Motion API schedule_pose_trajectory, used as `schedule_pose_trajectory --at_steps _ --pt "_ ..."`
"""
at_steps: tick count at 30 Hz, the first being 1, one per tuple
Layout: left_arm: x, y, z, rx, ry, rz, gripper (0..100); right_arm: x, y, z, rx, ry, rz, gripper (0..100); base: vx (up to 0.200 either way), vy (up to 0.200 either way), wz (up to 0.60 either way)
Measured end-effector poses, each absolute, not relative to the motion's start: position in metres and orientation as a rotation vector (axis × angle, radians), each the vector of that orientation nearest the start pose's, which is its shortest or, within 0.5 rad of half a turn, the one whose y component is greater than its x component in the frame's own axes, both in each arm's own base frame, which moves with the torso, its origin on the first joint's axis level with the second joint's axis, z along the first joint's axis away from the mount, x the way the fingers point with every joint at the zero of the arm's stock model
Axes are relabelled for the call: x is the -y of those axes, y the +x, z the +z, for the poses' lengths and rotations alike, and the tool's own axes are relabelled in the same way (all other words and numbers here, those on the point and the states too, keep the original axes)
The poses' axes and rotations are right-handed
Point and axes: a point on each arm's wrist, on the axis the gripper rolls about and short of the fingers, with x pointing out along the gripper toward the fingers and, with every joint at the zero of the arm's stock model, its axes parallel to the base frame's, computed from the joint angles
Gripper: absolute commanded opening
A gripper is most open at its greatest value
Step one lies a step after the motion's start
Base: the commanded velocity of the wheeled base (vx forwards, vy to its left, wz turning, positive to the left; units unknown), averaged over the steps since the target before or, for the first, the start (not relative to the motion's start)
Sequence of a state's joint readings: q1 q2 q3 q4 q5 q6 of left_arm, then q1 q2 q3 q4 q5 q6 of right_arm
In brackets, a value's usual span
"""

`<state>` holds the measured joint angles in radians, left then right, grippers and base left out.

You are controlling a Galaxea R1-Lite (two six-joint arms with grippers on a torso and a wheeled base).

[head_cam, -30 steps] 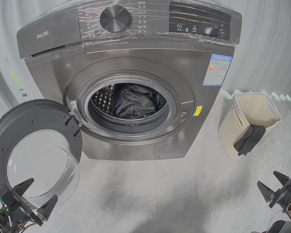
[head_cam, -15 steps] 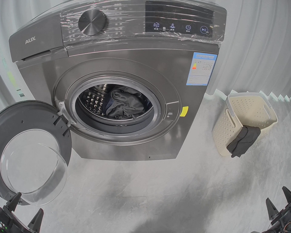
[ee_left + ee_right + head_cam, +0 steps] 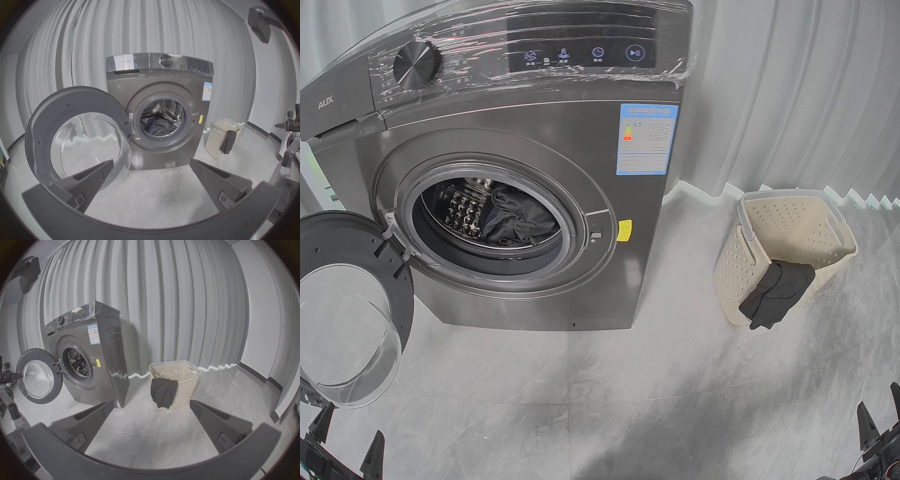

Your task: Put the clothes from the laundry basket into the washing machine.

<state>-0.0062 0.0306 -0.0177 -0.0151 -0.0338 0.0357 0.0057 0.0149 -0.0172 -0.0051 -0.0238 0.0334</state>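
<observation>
My left pincer (image 3: 150,162) hangs low over the grey floor (image 3: 612,387), its two fingers spread wide with nothing between them. It sits just in front of the round door (image 3: 337,244) of the washing machine (image 3: 506,125). My right pincer (image 3: 150,402) is low on the other side, well apart from the left one, and is just as wide open and empty.

The washing machine's door is swung fully open to my left on its hinge. Inside the drum (image 3: 459,203) lies a heap of dark clothes (image 3: 519,222), piled toward the right side of the opening. Clear plastic film (image 3: 487,37) is stretched over the machine's top strip, covering a round dial (image 3: 415,64) and a dark touch panel (image 3: 581,53) with a row of small lit icons. There is white lettering (image 3: 325,102) on the drawer front at the top left corner. A blue-edged label (image 3: 647,139) with coloured bars and a square code is stuck on the front, to the upper right of the opening. A small yellow sticker (image 3: 624,230) sits lower, beside the door latch. The print on both is too small for me to read.

The cream laundry basket (image 3: 800,219) stands on the floor to the right of the machine, near a pale pleated curtain (image 3: 787,94). A dark garment (image 3: 776,294) is draped over its near rim and hangs down the outside wall.
</observation>
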Motion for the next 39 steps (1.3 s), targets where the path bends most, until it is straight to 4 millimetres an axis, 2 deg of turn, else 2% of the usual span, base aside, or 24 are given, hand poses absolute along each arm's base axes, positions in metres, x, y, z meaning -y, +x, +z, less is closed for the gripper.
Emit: schedule_pose_trajectory --at_steps 13,19,39 --pt "0.0007 -0.0233 0.0799 -0.001 0.017 -0.031 100 -0.0004 -0.0233 0.0805 0.005 -0.01 0.027 100 0.0 -0.2 0.0" --pt "0.0007 -0.0233 0.0798 -0.001 0.016 -0.033 100 -0.0005 -0.0233 0.0804 0.005 -0.012 0.029 100 0.0 0.0 0.0" --pt "0.0006 -0.0233 0.08 0.001 0.007 -0.03 100 -0.0004 -0.0232 0.0803 0.003 -0.008 0.029 100 0.0 -0.2 0.0"
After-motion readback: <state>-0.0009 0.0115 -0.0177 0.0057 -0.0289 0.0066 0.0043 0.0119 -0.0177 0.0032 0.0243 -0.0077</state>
